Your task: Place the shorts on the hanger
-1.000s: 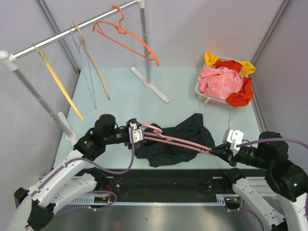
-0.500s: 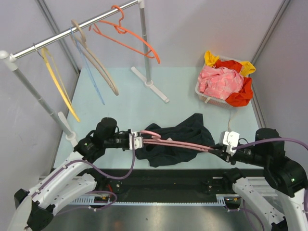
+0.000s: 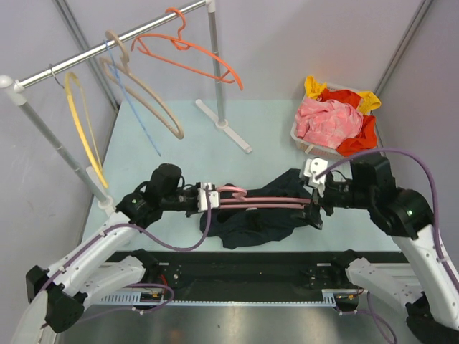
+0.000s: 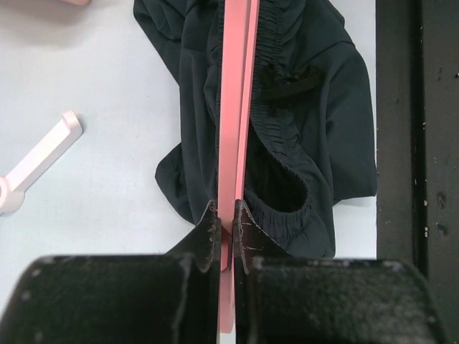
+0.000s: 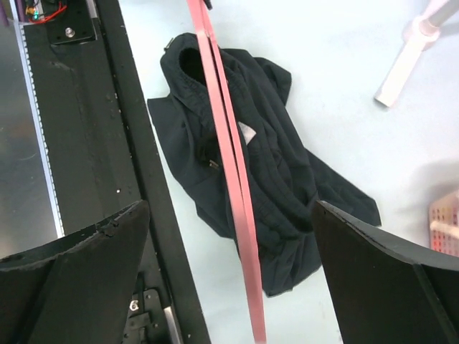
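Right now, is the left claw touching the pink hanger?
Touching. The left wrist view shows the left gripper shut on the hanger, pinching its bar from both sides.

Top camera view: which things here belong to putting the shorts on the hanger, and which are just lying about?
Part of the job: shorts; pink hanger, clamped in the left end effector; right end effector, open.

Just lying about: orange hanger, beige hanger and yellow hanger on the rail; basket holding a pink garment and a red-orange garment.

Orange hanger (image 3: 176, 44) and beige hanger (image 3: 174, 129) hang on the rail (image 3: 86, 54); a basket (image 3: 297, 136) holds clothes (image 3: 326, 122).
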`<action>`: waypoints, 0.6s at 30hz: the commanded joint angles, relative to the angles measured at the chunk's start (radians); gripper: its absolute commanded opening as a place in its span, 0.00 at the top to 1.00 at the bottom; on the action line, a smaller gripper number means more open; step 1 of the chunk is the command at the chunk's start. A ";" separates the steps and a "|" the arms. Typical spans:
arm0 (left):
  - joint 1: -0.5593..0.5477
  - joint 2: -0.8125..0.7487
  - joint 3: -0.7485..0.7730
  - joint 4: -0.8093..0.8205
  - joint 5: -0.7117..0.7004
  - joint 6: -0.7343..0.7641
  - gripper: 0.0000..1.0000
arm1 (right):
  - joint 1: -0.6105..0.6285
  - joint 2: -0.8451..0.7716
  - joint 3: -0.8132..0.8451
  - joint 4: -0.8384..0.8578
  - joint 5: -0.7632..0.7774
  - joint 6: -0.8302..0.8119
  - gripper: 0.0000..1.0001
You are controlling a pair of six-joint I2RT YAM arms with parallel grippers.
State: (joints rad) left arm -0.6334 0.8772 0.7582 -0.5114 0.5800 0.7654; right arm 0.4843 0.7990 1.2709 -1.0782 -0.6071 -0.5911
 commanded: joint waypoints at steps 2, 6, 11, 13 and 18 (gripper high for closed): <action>-0.011 0.040 0.111 -0.021 -0.015 -0.032 1.00 | 0.228 0.121 0.090 0.106 0.209 0.027 0.00; -0.017 0.069 0.161 -0.050 -0.023 -0.038 1.00 | 0.316 0.187 0.119 0.144 0.267 -0.003 0.02; -0.023 0.083 0.194 -0.068 -0.009 -0.040 1.00 | 0.369 0.261 0.128 0.231 0.244 -0.041 0.19; -0.026 0.082 0.194 -0.073 -0.008 -0.032 1.00 | 0.370 0.290 0.128 0.270 0.236 -0.049 0.23; -0.031 0.074 0.188 -0.072 -0.019 -0.034 1.00 | 0.382 0.339 0.130 0.331 0.224 -0.085 0.39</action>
State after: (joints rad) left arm -0.6544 0.9619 0.9108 -0.5934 0.5510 0.7414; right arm 0.8516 1.1164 1.3617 -0.8467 -0.3809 -0.6376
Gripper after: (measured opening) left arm 0.030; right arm 0.667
